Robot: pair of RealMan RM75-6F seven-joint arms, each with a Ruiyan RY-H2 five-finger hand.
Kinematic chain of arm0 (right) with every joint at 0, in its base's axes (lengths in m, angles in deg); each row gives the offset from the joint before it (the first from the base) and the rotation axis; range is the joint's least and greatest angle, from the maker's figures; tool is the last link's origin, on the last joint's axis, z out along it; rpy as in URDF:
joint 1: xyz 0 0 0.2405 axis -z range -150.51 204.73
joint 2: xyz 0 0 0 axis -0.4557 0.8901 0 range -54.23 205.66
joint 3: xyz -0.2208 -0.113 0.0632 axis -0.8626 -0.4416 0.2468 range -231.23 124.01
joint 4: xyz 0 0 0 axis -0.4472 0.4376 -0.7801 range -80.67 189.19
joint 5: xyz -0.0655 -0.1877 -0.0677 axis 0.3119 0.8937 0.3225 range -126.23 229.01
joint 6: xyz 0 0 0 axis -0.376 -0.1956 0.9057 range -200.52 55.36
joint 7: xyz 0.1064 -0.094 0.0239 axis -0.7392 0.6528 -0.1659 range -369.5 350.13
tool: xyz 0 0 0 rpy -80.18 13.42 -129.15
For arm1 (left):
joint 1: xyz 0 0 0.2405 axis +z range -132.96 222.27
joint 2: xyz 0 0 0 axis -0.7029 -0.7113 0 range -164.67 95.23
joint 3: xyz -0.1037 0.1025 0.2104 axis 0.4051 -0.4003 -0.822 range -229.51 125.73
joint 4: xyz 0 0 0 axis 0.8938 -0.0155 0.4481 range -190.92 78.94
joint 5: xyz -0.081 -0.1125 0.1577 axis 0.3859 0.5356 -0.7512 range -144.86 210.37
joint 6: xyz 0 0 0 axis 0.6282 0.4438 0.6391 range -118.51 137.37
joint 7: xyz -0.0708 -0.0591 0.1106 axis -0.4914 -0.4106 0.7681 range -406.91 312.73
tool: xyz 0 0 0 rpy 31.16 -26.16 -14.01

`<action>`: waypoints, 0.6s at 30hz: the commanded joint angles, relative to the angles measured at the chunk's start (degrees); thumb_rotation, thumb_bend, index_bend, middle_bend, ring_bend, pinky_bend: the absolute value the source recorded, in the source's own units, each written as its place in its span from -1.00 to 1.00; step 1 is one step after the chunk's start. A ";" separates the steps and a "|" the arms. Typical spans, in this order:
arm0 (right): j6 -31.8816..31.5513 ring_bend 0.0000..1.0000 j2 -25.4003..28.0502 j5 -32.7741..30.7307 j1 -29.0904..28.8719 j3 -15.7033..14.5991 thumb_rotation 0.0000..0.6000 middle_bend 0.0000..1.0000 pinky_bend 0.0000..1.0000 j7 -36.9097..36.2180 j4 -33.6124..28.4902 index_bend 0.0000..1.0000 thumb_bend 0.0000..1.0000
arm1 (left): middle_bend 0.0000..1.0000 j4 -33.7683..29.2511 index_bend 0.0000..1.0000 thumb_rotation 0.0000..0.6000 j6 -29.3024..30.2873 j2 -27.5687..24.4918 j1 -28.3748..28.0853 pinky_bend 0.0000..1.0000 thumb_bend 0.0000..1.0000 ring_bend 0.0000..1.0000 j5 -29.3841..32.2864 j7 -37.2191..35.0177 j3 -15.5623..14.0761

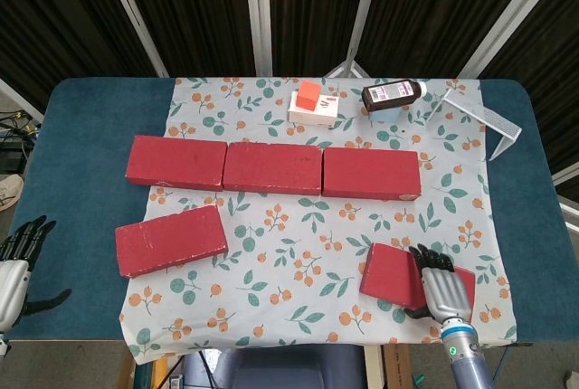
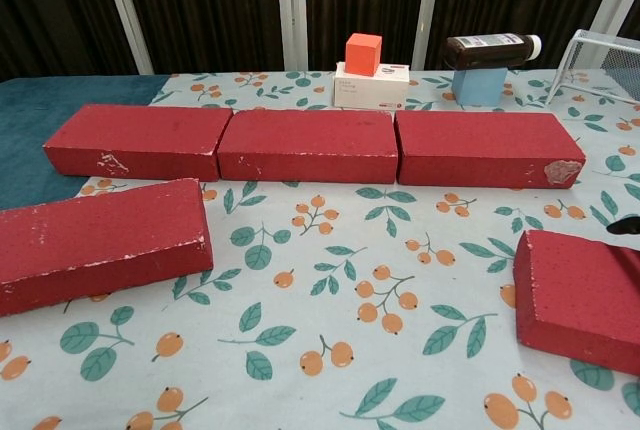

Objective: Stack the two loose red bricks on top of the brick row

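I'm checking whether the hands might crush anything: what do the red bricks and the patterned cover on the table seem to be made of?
The red bricks look like rigid matte fired clay or painted block: grainy faces, with pale chips along edges and a broken corner on the row's right end. Foam can't be excluded. The cover seems thin printed cloth or oilcloth, lying flat with a leaf-and-berry pattern.

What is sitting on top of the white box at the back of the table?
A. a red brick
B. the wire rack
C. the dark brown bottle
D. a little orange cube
D: in the chest view the orange cube stands on top of the white box, while the dark brown bottle lies off to its right on a blue block.
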 commanded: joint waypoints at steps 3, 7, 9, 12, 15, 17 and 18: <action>0.49 -1.00 -0.06 -1.85 -1.02 0.27 1.00 -1.00 -1.00 0.69 0.32 -1.00 -0.89 | -1.00 -0.29 -0.89 1.00 -0.07 0.26 -0.03 -0.77 -1.00 -1.00 0.29 0.81 0.04; 0.70 -1.00 -0.23 -3.05 -1.90 0.21 1.00 -0.98 -1.00 1.57 0.44 -1.00 -0.89 | -1.00 -0.40 -0.89 1.00 -0.21 0.42 -0.11 -0.77 -1.00 -1.00 0.56 1.29 0.09; 0.68 -1.00 -0.35 -3.52 -2.29 0.15 1.00 -0.93 -1.00 2.10 0.54 -1.00 -0.89 | -1.00 -0.42 -0.89 1.00 -0.31 0.46 -0.15 -0.77 -1.00 -1.00 0.70 1.44 0.11; 0.54 -0.97 -0.60 -4.49 -2.97 0.16 1.00 -0.87 -1.00 3.00 0.68 -1.00 -0.89 | -1.00 -0.47 -0.89 1.00 -0.38 0.48 -0.20 -0.77 -1.00 -1.00 0.87 1.57 0.16; 0.53 -0.86 -0.87 -5.32 -3.47 0.19 1.00 -0.81 -1.00 3.42 0.90 -1.00 -0.89 | -1.00 -0.47 -0.89 1.00 -0.40 0.50 -0.21 -0.77 -1.00 -1.00 0.98 1.62 0.19; 0.54 -0.76 -1.04 -5.88 -3.88 0.08 1.00 -0.71 -1.00 3.84 1.22 -1.00 -0.89 | -1.00 -0.45 -0.89 1.00 -0.39 0.52 -0.22 -0.77 -1.00 -1.00 1.00 1.63 0.21; 0.48 -0.72 -1.14 -6.06 -4.03 0.03 1.00 -0.67 -1.00 4.03 1.38 -0.99 -0.89 | -1.00 -0.43 -0.90 1.00 -0.39 0.53 -0.23 -0.77 -1.00 -1.00 0.97 1.65 0.20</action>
